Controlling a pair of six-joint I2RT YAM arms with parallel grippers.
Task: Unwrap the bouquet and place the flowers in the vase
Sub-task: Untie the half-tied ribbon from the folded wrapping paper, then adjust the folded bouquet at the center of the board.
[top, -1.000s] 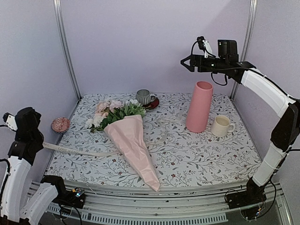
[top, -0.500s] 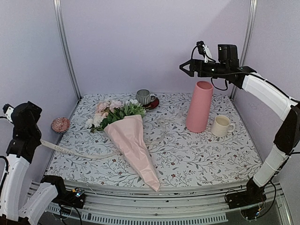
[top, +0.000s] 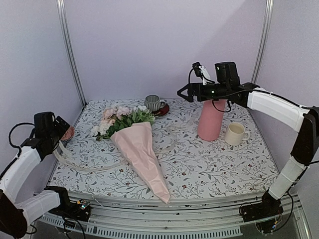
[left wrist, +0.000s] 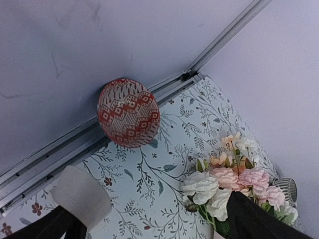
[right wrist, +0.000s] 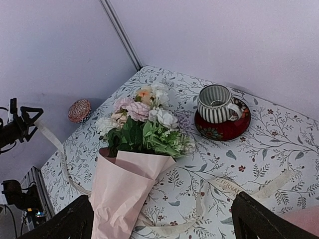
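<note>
The bouquet lies on its side mid-table, its pale pink paper cone (top: pixel 140 149) pointing at the near edge and its flowers (top: pixel 119 118) toward the back left. The cream ribbon (top: pixel 92 167) is loose and trails over the cloth. The pink vase (top: pixel 211 119) stands upright at the back right. My right gripper (top: pixel 183 93) hangs open in the air left of the vase's rim; its view looks down on the flowers (right wrist: pixel 144 122) and paper (right wrist: pixel 122 194). My left gripper (top: pixel 62 128) is open at the table's left edge, with the ribbon's end (left wrist: pixel 82 196) draped over one finger.
A striped mug (top: pixel 152 103) on a red saucer (right wrist: pixel 224 127) stands at the back behind the flowers. A cream cup (top: pixel 235 133) sits right of the vase. A red patterned bowl (left wrist: pixel 128 119) rests against the left wall rail. Metal posts stand at the back corners.
My right arm swung left and a little lower, from over the vase to left of its rim. My left arm came in from off the left side, carrying the ribbon's end along.
</note>
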